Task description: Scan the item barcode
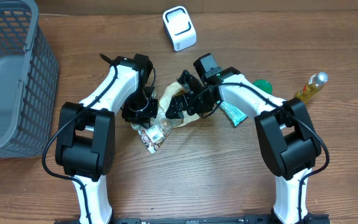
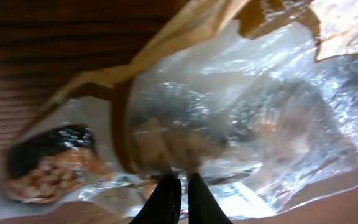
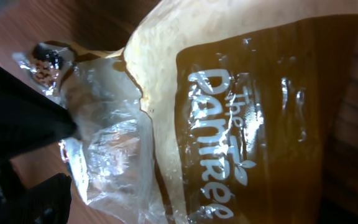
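Items counted from overhead: one brown-and-clear plastic snack bag (image 1: pixel 157 127), one white boxy barcode scanner (image 1: pixel 179 28), one grey plastic mesh basket (image 1: pixel 42 81), one green tube (image 1: pixel 234 113) and one slim bottle of yellow liquid (image 1: pixel 311 87). White lettering on the bag's brown panel reads "the Pantree". Through its clear film, pale brown lumps of food show inside.

The bag lies directly under both sets of jaws, between the two arms. The left gripper (image 2: pixel 183 180) has its jaws pressed almost together, pinching the clear film at the bag's edge. The right gripper (image 1: pixel 182 102) has its jaws spread wide over the brown printed end; whether they touch the bag cannot be told. The scanner stands well beyond both jaws, and the basket sits far out from the left jaws. The tube lies to the right of the right jaws, beside that arm.
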